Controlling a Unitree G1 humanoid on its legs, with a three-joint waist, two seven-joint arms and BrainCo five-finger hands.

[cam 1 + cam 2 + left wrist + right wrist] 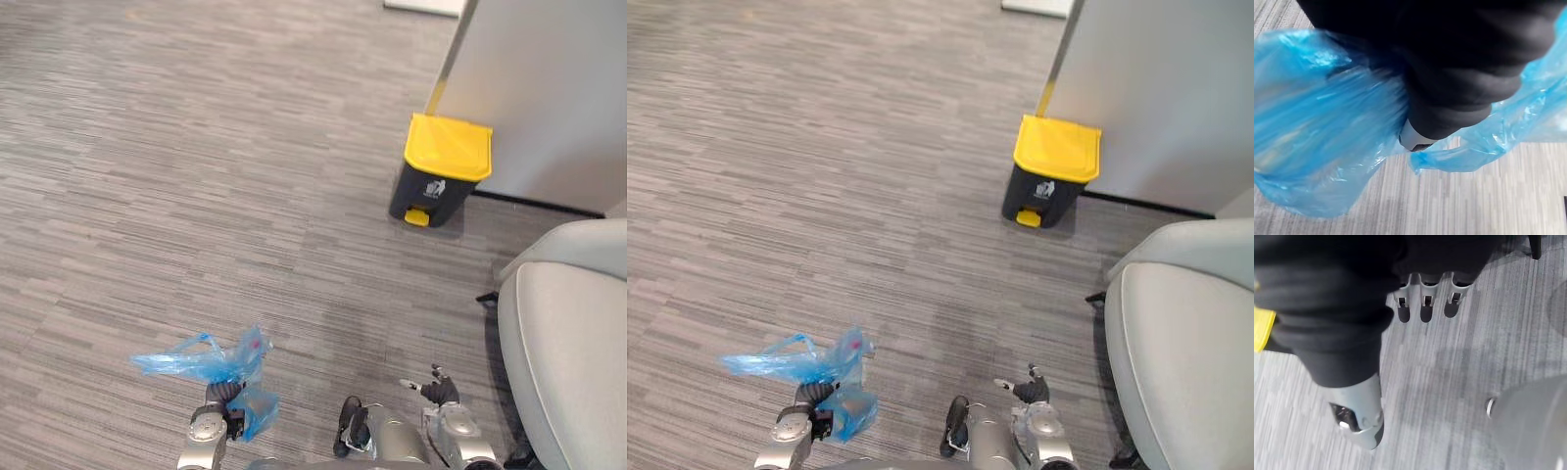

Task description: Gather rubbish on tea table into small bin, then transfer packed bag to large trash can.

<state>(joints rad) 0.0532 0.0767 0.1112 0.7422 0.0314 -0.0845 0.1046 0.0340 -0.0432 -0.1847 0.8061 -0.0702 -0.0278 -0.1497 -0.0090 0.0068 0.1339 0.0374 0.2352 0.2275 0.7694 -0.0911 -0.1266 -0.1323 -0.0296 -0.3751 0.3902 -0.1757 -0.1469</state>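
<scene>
We found the bag (201, 363) at lower left, held clear of the floor (196, 147) by the left hand (223, 394), whose fingers were curled round its bunched neck. The bag was thin, translucent blue film, crumpled, with loose ends flaring outwards. We judged it light, soft and slippery, liable to tear; it is best gripped at the gathered neck, not by the body. The right hand (441, 392) hung empty, with its fingers relaxed and spread. Further right and well apart stood the can (446, 168): a black rigid box with a closed yellow lid and a yellow pedal, set against a grey panel (549, 88). A grey padded chair (568, 352) sat at far right.
</scene>
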